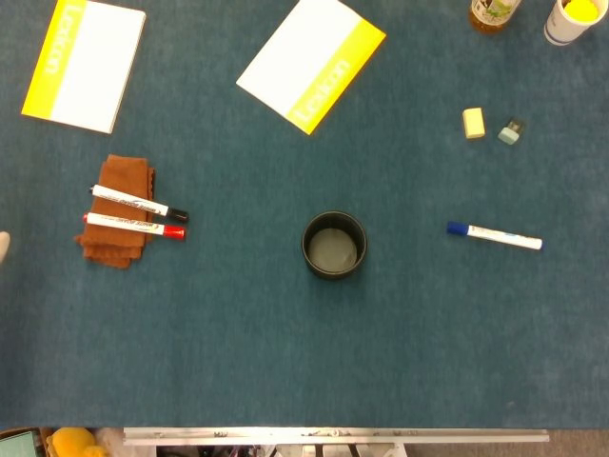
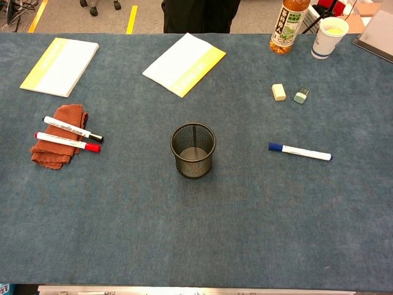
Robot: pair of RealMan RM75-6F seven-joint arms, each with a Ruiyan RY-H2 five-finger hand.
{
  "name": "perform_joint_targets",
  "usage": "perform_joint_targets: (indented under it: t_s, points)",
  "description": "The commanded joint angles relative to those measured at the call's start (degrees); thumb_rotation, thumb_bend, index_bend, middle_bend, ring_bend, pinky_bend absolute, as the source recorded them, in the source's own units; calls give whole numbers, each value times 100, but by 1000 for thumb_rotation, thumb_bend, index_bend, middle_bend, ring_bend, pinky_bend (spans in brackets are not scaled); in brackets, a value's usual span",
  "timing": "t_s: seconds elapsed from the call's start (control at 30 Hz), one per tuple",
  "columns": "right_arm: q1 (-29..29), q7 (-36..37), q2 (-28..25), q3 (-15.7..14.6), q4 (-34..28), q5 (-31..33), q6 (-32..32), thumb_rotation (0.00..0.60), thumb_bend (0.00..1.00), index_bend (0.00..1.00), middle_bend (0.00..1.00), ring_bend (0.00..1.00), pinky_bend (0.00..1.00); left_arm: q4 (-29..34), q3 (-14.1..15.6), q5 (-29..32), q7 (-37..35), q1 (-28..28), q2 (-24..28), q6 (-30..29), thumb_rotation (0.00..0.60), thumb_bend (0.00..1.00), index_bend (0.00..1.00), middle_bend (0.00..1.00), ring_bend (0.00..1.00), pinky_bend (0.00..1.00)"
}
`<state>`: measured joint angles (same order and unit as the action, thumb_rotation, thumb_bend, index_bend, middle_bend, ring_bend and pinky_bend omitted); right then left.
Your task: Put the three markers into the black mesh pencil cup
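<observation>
At mid-worktop [image 2: 196,233] stood the black mesh pencil cup [image 2: 193,150], empty, black marker [image 2: 72,128] and red marker [image 2: 67,142] lay on a brown cloth [image 2: 55,149] near the left edge, blue marker [image 2: 299,151] toward the right edge, left robot hand [image 1: 3,248] a sliver at the frame's edge, its fingers' state impossible to tell, right robot hand unseen.

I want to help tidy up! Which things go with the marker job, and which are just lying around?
For the job:
black-capped marker
red-capped marker
blue-capped marker
black mesh pencil cup

Just lying about:
brown cloth
two yellow-and-white booklets
eraser
small sharpener
drink bottle
paper cup
</observation>
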<state>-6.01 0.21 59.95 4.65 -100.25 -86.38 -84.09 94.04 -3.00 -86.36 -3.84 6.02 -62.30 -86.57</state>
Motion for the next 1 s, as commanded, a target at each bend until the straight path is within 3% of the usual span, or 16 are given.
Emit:
perform_joint_targets:
  t_s: [0.03,0.53,1.0]
  points:
    - [-12,-6,-25,17,-27,25,14,600,339,44,20,0,45,-23,15,-24,-29,15,22,46,600,253,169,61,0,0]
    - [-77,-76,-196,123,-221,35,-9,600,339,43,20,0,45,-464,193,-780,-55,572,24,628,600,253,409,130,0,4]
    - [1,-19,-229,100,-215,72,-96,600,339,44,20,0,45,-436,239,-892,734,1372,-198,1790,600,253,424,102,0,4]
